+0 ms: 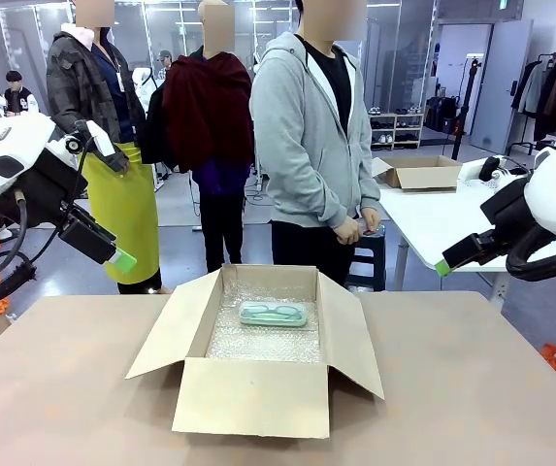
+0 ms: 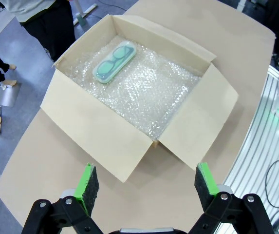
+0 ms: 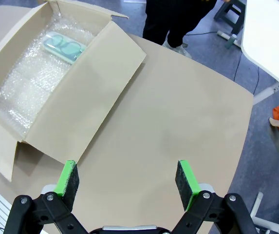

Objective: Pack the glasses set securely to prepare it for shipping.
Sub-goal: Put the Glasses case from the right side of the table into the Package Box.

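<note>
Far inside the box [image 1: 253,398], on bubble wrap [image 1: 258,345], the mint case [image 1: 274,313] looks light, stiff, slick; I'd pinch across its width. My left gripper [image 2: 146,187] and right gripper [image 3: 127,181] gape empty.

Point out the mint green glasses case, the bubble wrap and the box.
mint green glasses case [image 1: 274,313], front view, lid centre.
bubble wrap [image 2: 149,97], left wrist view, bare patch.
cardboard box [image 1: 253,396], front view, front flap.

An open cardboard box [image 1: 258,393] sits mid-way on the tan table [image 1: 472,388].
</note>
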